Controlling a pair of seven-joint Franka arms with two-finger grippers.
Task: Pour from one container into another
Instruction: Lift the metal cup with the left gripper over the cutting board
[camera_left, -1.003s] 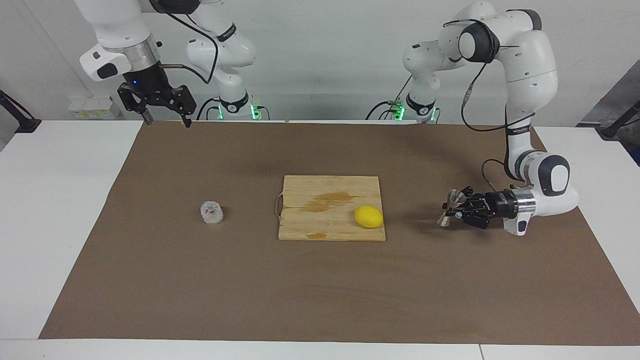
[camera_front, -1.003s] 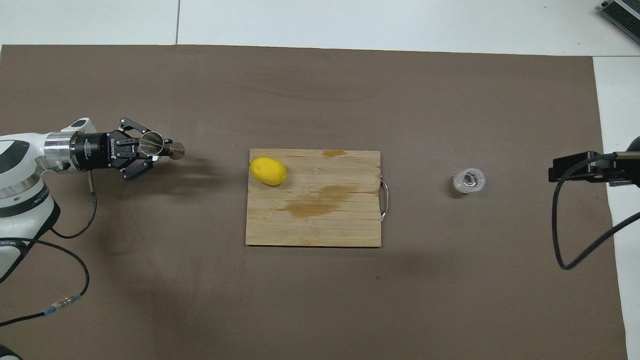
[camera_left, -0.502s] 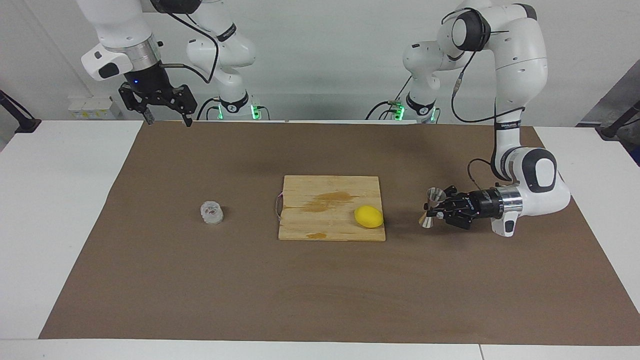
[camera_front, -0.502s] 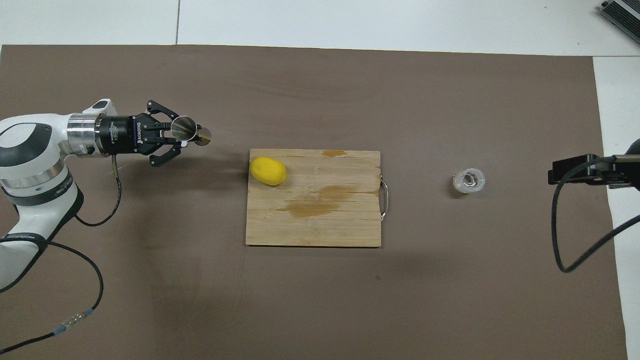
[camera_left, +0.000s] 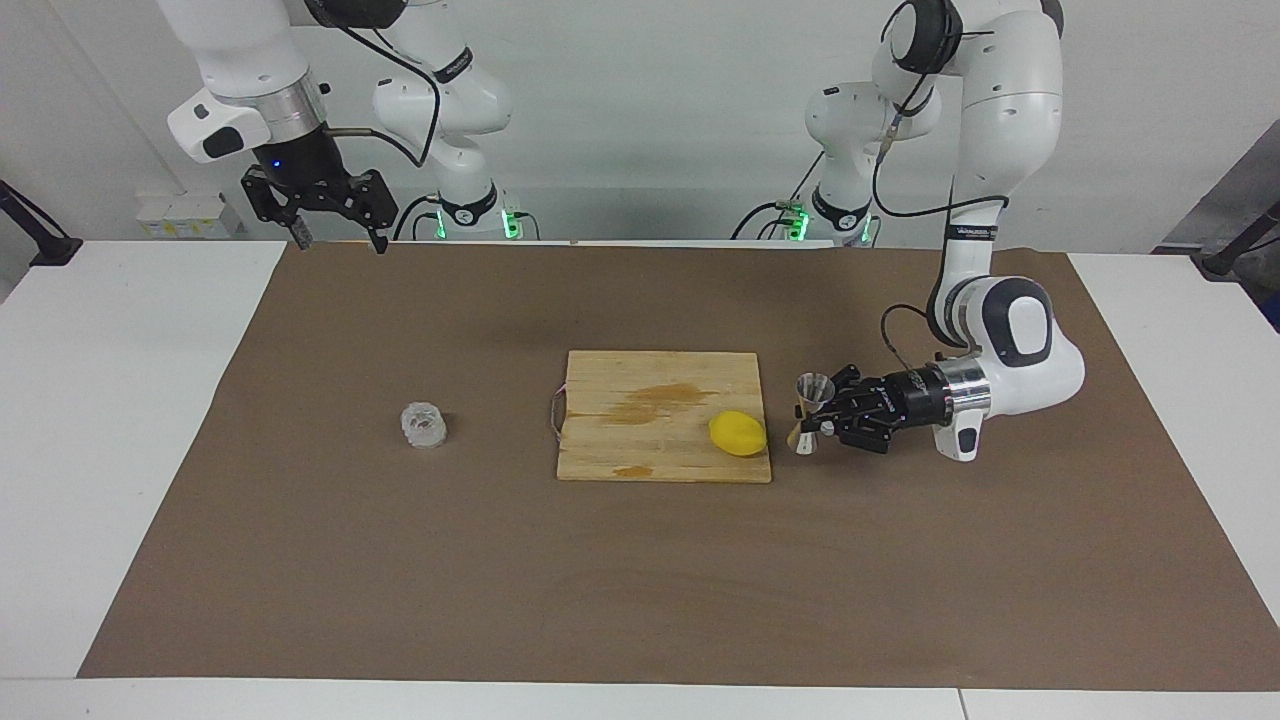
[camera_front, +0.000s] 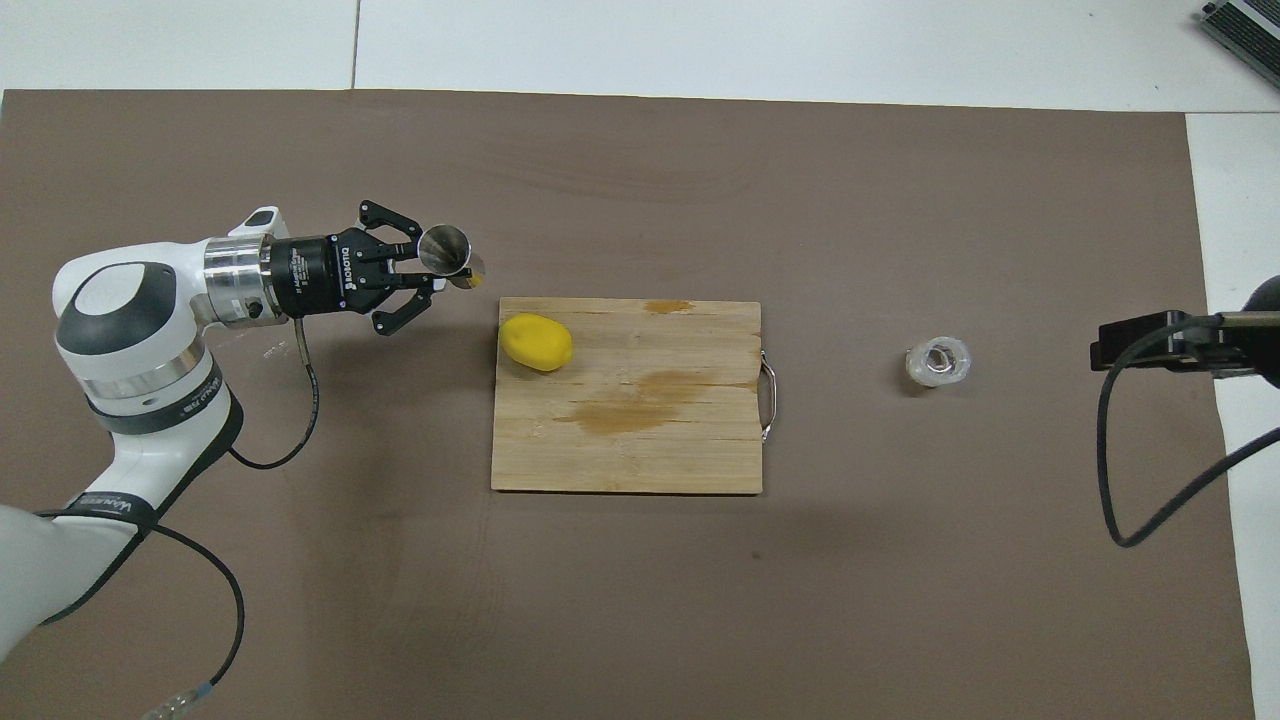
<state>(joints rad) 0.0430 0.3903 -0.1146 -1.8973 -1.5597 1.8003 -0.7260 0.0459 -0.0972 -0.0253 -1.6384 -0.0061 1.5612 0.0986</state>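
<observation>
1. The glass cup (camera_left: 424, 425) sits right where it was a second ago, on the brown mat (camera_left: 400, 580) toward the right arm's end of the table, level with the cutting board (camera_left: 640, 440) and well apart from it.
2. The big mover is the left gripper (camera_left: 818, 415): clamped on the metal jigger (camera_left: 812, 410) at its narrow waist, it has carried the jigger along from out near the left arm's end and now hangs just beside the board's edge, close to the lemon (camera_left: 738, 433).
3. The right gripper (camera_left: 335, 238) has barely shifted; it waits up high over the mat's edge by its own base, fingers spread wide.
4. Now the cup itself: small, squat, clear, with a ribbed wall, standing upright.
5. From the overhead view, something pale and glinting shows inside the cup (camera_front: 937, 361), but what it is I cannot tell.
6. The jigger (camera_front: 447, 254) is an hourglass of silvery metal, held roughly upright with a slight tilt; its upper cone faces the overhead camera and looks shiny and bare inside.
7. The lemon (camera_front: 536, 341) lies on the board (camera_front: 640, 440) at the corner nearest the jigger, and the wood carries a couple of darker stains.
</observation>
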